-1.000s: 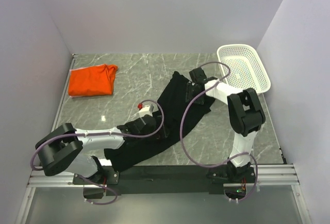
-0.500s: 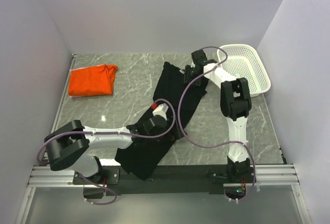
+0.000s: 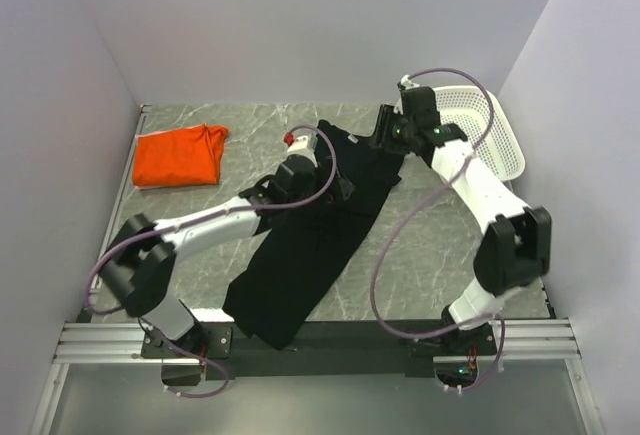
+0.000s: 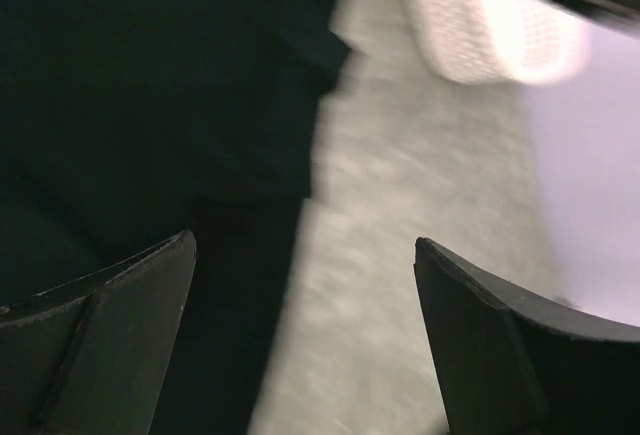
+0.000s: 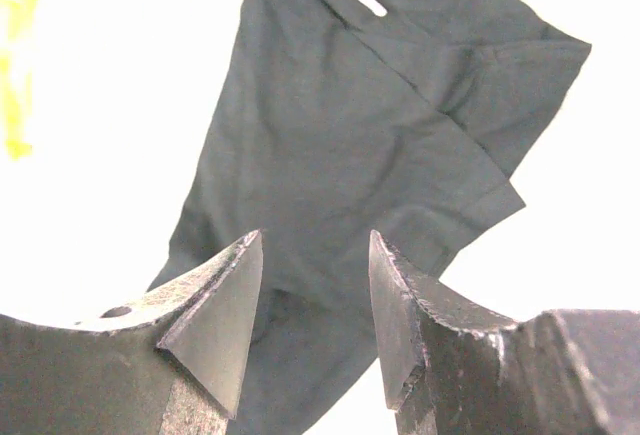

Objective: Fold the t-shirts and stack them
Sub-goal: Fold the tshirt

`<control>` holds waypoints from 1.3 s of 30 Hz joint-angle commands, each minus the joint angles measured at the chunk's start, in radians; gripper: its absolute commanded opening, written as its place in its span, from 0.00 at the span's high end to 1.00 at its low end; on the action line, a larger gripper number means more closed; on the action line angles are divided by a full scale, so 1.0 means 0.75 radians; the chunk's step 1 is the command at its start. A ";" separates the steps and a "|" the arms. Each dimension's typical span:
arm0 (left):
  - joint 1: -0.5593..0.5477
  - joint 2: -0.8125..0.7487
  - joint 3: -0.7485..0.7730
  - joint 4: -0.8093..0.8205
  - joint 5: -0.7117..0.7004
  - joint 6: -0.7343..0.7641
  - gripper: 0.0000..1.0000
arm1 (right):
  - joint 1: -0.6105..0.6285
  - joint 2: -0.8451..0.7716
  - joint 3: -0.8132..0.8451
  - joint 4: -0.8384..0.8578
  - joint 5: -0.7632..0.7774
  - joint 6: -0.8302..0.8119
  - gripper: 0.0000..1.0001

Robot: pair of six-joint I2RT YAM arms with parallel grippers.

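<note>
Diagonally, black t-shirt (image 3: 310, 255) to table (image 3: 440, 255) edge

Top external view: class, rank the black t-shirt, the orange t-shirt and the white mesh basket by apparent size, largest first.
1. black t-shirt, clearly largest
2. white mesh basket, partly hidden by the right arm
3. orange t-shirt, close to the basket, so this pair is less sure

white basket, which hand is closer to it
Right. The right hand hangs beside the basket, at its left rim, above the black shirt's far end. The left hand is farther left, over that shirt's middle.
</note>
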 commanded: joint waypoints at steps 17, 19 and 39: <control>0.091 0.696 0.495 -0.141 0.169 0.342 0.05 | 0.073 -0.833 -0.668 0.045 0.309 0.208 0.45; 0.091 0.757 0.550 -0.183 0.153 0.358 0.05 | 0.071 -0.884 -0.686 0.025 0.320 0.212 0.45; 0.366 1.015 0.842 -0.313 0.292 0.228 0.07 | 0.067 -1.083 -0.748 -0.027 0.277 0.216 0.43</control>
